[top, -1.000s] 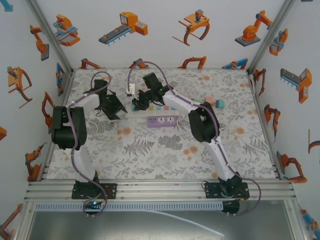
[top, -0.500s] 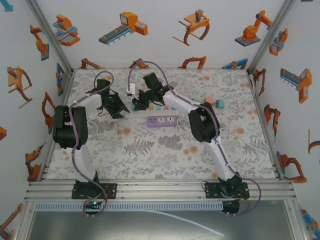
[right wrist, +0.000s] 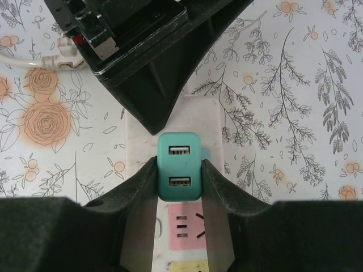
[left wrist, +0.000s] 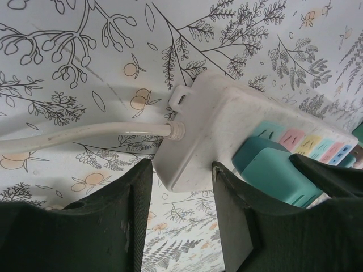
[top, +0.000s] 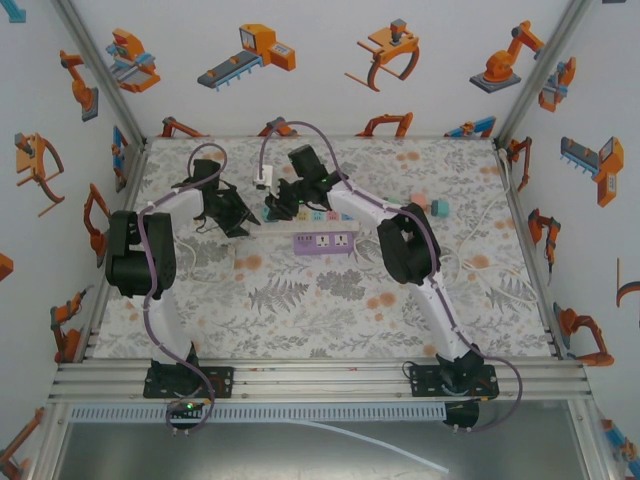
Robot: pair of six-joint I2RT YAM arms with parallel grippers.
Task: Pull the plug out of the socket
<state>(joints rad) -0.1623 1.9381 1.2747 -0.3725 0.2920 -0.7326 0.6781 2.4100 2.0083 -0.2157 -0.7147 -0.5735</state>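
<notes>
A teal USB plug [right wrist: 179,161] sits in the end socket of a white power strip [right wrist: 211,120]. My right gripper [right wrist: 179,173] is shut on the plug, one finger pressed on each side. In the left wrist view the strip [left wrist: 227,110] lies on the floral mat with its white cable [left wrist: 85,136] leading left and the plug [left wrist: 265,170] standing up from it. My left gripper [left wrist: 181,170] is part shut, its jaws straddling the strip's cable end; both fingers touch the strip, one on each side. From above, both grippers [top: 238,212] [top: 276,207] meet at the strip [top: 300,227].
A purple power strip [top: 326,241] lies just in front of the white one. A small white camera is mounted on the right arm. Teal and pink objects [top: 438,207] lie to the right, and a white cable [top: 480,240] curls near the right wall.
The left gripper has shifted slightly toward the far side and closer to the strip's end. The right gripper stays on the plug.
</notes>
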